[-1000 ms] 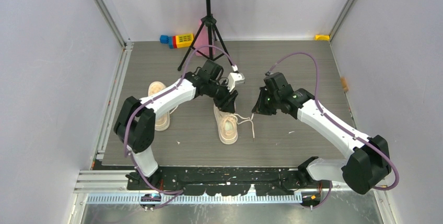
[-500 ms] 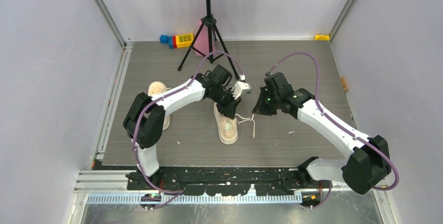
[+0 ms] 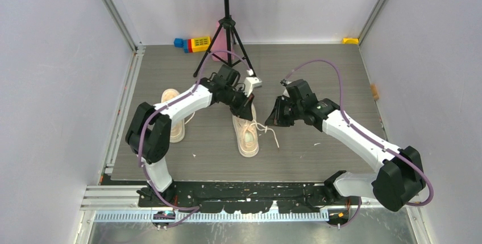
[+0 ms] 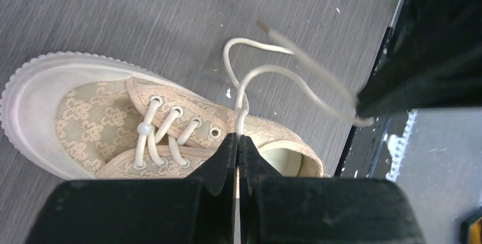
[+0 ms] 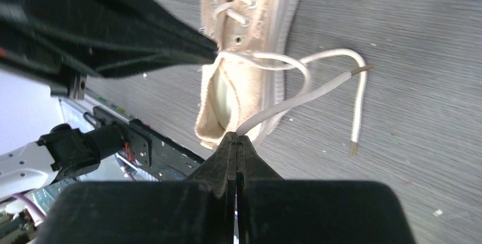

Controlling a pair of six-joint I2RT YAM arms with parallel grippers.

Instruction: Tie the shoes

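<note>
A cream sneaker (image 3: 246, 135) lies mid-table, heel toward the near edge. It also shows in the left wrist view (image 4: 113, 124) and in the right wrist view (image 5: 250, 22). Its white laces (image 3: 267, 131) trail loose to its right. My left gripper (image 3: 245, 110) is over the shoe's toe end, shut on one lace (image 4: 243, 107). My right gripper (image 3: 275, 120) is just right of the shoe, shut on the other lace (image 5: 295, 100). The two laces cross near the top eyelets. The second sneaker (image 3: 173, 114) lies at the left, partly under my left arm.
A black tripod stand (image 3: 226, 33) stands at the back centre. Coloured toy blocks (image 3: 193, 44) lie by the back wall, a yellow piece (image 3: 350, 41) in the back right corner. Metal rails run along the table's left edge (image 3: 122, 113).
My left gripper swung right, then drew back up and left with its lace. My right gripper moved slightly left and away with its lace. The shoes stayed put.
</note>
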